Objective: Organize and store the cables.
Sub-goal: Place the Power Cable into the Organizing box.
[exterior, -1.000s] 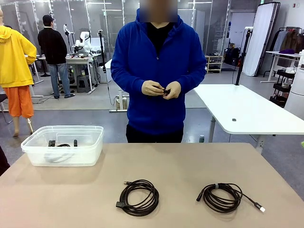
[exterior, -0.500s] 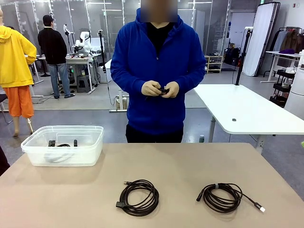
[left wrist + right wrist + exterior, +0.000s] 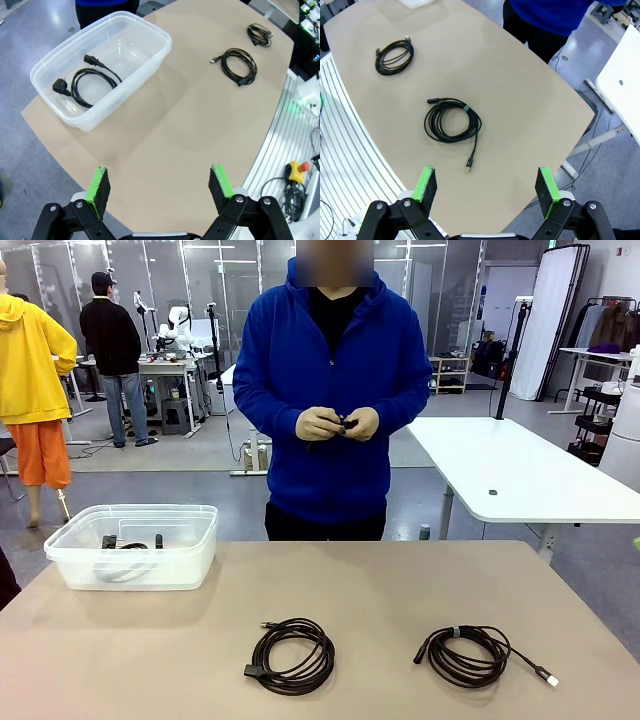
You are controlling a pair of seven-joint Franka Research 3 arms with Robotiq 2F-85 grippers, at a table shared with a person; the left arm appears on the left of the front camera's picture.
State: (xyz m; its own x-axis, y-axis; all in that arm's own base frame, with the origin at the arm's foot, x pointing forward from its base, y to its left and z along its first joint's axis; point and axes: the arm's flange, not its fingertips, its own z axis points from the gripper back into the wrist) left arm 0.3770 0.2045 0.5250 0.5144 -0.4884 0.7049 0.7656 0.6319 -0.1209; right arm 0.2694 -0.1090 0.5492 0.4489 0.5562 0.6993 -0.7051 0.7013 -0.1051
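1. The job looked to be at the start of a pick. One power cable (image 3: 90,82) already lay inside the clear plastic box (image 3: 130,575) at the far left of the bench (image 3: 400,580), and two coiled cables waited on the open top.
2. The middle coil (image 3: 292,655) lay near the robot's edge. The banded coil (image 3: 468,655) lay well apart to its right, with one plug end trailing out.
3. The left pincer (image 3: 159,172) hung high over the bench, jaws wide and empty. The right pincer (image 3: 487,175) was the same, above the banded coil's side.
4. The person's hands (image 3: 322,425) held a small dark thing at chest height; what it was could not be told.
5. By my judgement, the next move called for one pincer to drop onto a coil, close across several strands so the loops stayed together, and carry it to the box.
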